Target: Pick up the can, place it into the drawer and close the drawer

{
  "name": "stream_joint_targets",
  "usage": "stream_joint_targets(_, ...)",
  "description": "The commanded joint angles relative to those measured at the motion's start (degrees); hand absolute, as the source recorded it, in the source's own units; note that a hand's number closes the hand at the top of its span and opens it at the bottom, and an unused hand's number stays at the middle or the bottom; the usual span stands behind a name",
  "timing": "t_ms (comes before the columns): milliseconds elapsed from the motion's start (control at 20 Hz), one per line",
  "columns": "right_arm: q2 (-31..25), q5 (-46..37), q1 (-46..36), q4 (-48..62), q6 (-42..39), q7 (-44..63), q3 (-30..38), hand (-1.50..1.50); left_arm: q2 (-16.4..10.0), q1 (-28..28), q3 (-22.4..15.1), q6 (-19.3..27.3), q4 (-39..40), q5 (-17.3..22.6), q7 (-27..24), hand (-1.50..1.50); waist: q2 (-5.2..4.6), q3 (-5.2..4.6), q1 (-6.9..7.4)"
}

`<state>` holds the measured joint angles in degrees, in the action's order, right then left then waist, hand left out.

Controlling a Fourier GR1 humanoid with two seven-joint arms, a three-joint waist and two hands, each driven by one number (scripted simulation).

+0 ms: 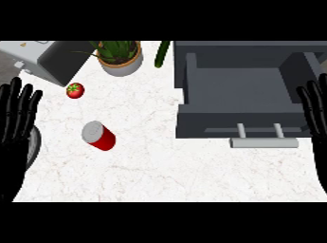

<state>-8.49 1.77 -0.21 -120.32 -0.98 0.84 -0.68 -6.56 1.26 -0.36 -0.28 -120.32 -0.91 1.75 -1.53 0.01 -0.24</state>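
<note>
A red can (pixel 99 135) with a silver lid stands upright on the white marble counter (pixel 166 166), left of centre. The dark grey drawer (pixel 239 90) stands pulled open at the upper right, its inside bare, with a light grey handle (pixel 264 141) at its front. My left hand (pixel 12 118) rests open at the left edge, fingers up, a short way left of the can. My right hand (pixel 324 114) rests open at the right edge, beside the drawer's right wall. Neither hand touches anything.
A small red tomato (pixel 75 90) lies above the can. At the back stand a potted plant (pixel 119 57), a green cucumber (pixel 162 53) and a grey toaster (pixel 47 59). The counter's front edge runs below the hands.
</note>
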Motion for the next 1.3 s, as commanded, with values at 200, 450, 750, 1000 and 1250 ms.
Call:
stream_joint_targets(200, 3.08, -0.38, 2.43, 1.89, 0.95, -4.49, 1.08, -1.5, -1.74, 6.45, 4.81, -7.35, -2.69, 9.74, -5.02, -1.5, 1.61, -0.02, 0.47)
stream_joint_targets(450, 2.04, 1.21, 1.34, 5.64, 5.11, 9.66, 5.91, -1.5, -0.06, 8.83, 6.53, -1.03, 2.74, 9.34, 10.44, -1.5, 1.41, -0.03, 0.76)
stream_joint_targets(750, 4.03, -0.49, 4.69, 1.76, 5.59, 11.04, 3.58, -1.5, -0.7, 5.74, 6.45, 1.47, -5.95, 9.23, 22.16, -1.5, 1.59, 0.01, 0.24)
stream_joint_targets(1000, 2.33, 2.52, 5.17, 3.65, 2.33, 7.85, 8.05, -1.5, 0.55, 5.27, 8.11, -0.35, 0.15, 8.29, 15.63, -1.5, 1.56, -0.01, 0.21)
stream_joint_targets(1250, 2.05, 4.27, 10.0, 0.69, -0.36, 6.94, 9.48, -1.5, 1.97, 2.15, 3.97, 2.34, -0.7, 4.82, 21.67, -1.5, 1.58, 0.01, -0.01)
